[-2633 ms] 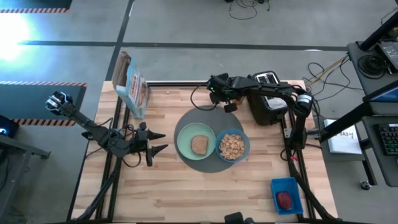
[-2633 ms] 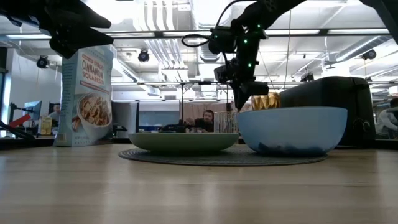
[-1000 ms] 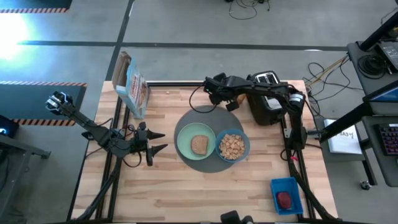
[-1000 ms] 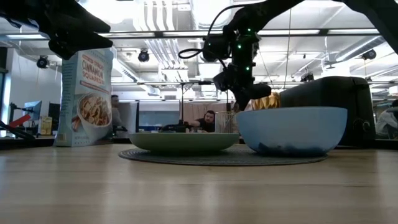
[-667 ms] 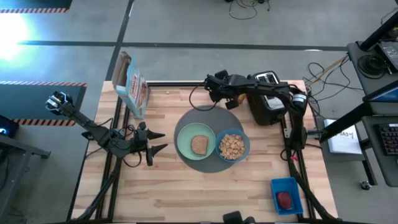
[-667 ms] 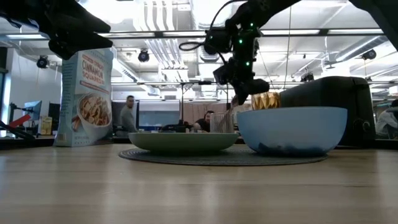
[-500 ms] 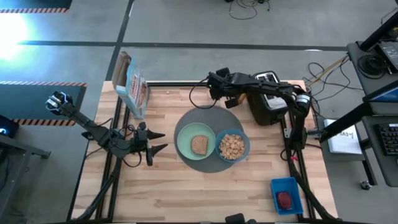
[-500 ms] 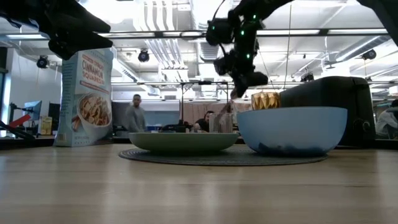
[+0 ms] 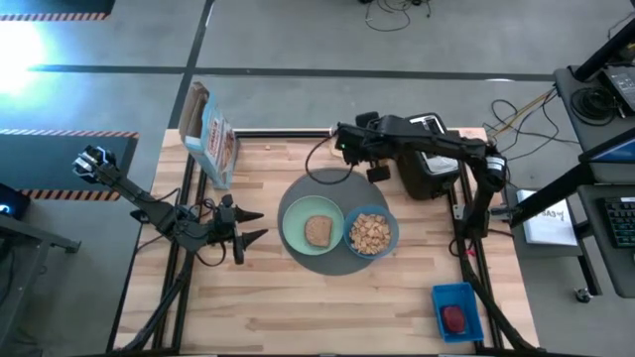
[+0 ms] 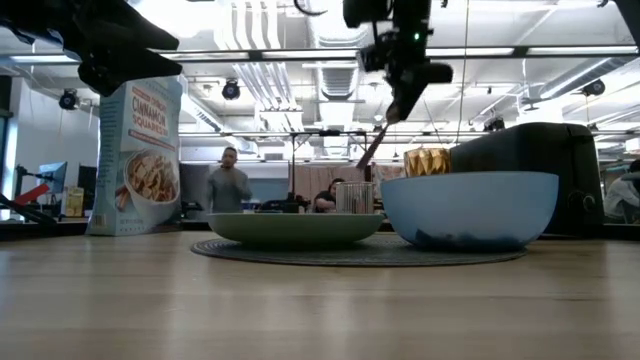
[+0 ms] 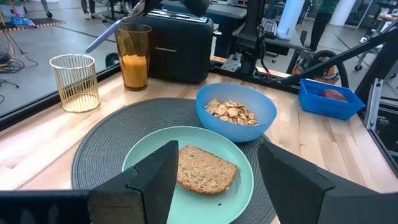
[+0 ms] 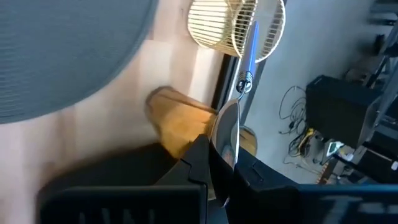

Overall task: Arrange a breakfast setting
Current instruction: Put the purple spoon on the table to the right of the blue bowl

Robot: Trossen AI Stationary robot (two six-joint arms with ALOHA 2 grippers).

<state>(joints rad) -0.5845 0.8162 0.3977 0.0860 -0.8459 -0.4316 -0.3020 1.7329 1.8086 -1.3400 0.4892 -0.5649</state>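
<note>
Two grippers: your right gripper (image 9: 342, 139) pinches a spoon (image 12: 233, 118) near the table's far edge; left gripper (image 9: 256, 225), jaws apart, empty, near left edge. Plate (image 9: 296, 236) and bowl (image 9: 389, 223) mid-table.

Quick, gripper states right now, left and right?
Left gripper: open, holding nothing.
Right gripper: closed, holding a utensil.

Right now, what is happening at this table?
The right gripper is shut on a blue-handled utensil, held in the air just above the wire holder. On the mat sit a plate with toast and a bowl of cereal. The left gripper waits open, left of the mat.
</note>
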